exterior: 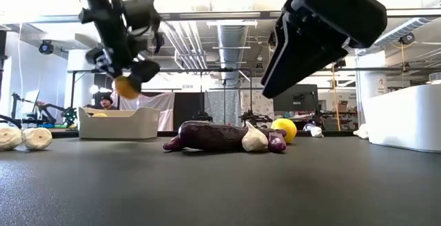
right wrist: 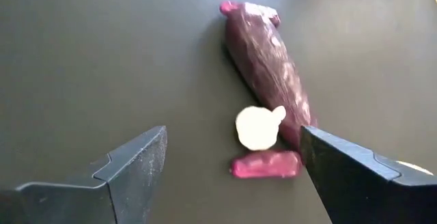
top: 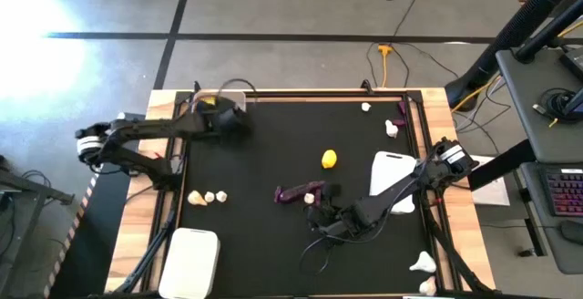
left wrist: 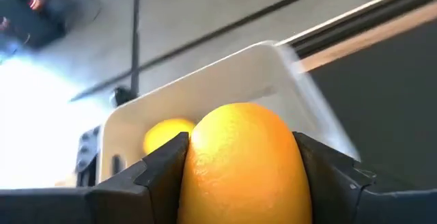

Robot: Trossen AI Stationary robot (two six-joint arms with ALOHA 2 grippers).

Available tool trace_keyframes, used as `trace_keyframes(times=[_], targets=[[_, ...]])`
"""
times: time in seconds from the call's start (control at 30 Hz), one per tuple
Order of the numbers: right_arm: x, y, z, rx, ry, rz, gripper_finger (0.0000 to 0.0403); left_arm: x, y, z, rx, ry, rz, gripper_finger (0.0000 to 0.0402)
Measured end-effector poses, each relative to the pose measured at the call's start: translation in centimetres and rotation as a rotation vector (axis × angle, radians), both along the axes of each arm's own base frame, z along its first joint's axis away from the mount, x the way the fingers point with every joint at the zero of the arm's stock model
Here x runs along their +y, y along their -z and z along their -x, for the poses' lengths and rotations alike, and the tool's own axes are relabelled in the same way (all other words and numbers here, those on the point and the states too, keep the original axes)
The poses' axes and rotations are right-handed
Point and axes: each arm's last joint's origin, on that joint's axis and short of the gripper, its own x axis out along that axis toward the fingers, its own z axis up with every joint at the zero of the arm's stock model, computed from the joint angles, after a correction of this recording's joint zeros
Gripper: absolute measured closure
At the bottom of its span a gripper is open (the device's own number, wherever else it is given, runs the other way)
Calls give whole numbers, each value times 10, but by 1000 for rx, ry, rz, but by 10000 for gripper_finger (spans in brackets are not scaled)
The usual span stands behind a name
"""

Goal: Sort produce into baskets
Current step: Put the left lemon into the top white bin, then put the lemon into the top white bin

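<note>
Orange and round, a small citrus fruit is sitting clamped between the two dark fingers of the left gripper, which is hanging in the air at the far left corner of the black table, just at the shallow white rectangular basket there (another yellow citrus is already lying inside it). Near the table's middle, the right gripper is hovering with its jaws spread wide and holding nothing, right over a long dark purple eggplant, a small white garlic-like bulb touching it, and a tiny purple eggplant just beside the bulb. One more yellow citrus is resting on the mat beyond them.
</note>
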Motion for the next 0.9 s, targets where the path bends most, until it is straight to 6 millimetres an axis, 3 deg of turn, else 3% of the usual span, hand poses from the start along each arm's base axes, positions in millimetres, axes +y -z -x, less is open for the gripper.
trace_keyframes(times=[0.17,0.27,0.53,0.7,0.9], targets=[[0,-1,-2,-9,-30,12,78,37,14,15,-3,-84,137,183],[0,-1,-2,-7,-34,15,78,53,20,20,-20,-145,135,180],[-1,0,-1,12,-31,24,77,68,25,22,-5,-175,106,136],[-13,2,2,80,5,79,61,70,9,20,31,-141,102,102],[-49,-6,4,111,158,219,49,60,-26,15,-54,-62,85,79]])
